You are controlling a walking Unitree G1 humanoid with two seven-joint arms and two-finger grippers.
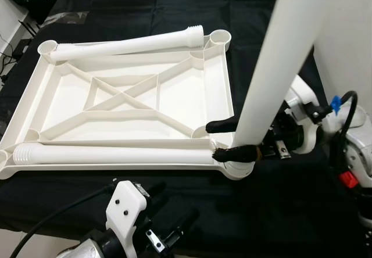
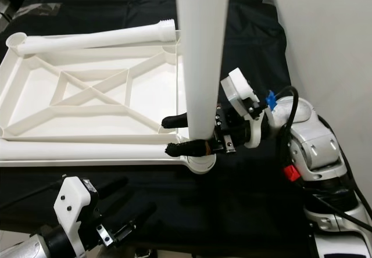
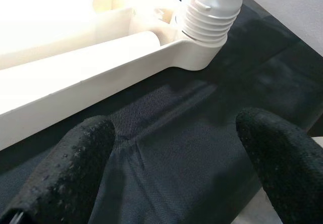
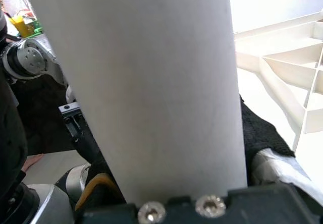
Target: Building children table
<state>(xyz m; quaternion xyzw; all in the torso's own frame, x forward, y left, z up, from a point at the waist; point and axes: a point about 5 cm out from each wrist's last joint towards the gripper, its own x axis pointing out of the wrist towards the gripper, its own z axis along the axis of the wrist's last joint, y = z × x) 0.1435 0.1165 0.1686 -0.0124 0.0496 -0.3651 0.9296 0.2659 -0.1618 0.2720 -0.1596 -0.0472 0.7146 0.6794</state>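
A: Where's the table leg [image 1: 279,66]?
B: Upright in the tabletop's [image 1: 125,98] five-o'clock corner socket [image 1: 237,168], pinched by the right gripper [image 1: 224,139].
A: Risk?
B: Cross-threading if tilted. Left gripper [image 3: 171,158] hangs spread.

Tabletop [image 1: 216,83], legs [image 1: 273,72]: smooth white plastic; cloth [image 1: 273,211]: matt black weave.

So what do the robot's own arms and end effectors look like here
Both arms are silver-grey metal with white plastic housings and black cables. The right end effector has two long black textured fingers, one showing a yellowish worn patch; behind it sit a white bracket, a blue clip and a red tab. The left end effector has the same black fingers, a white two-holed bracket and small screws.
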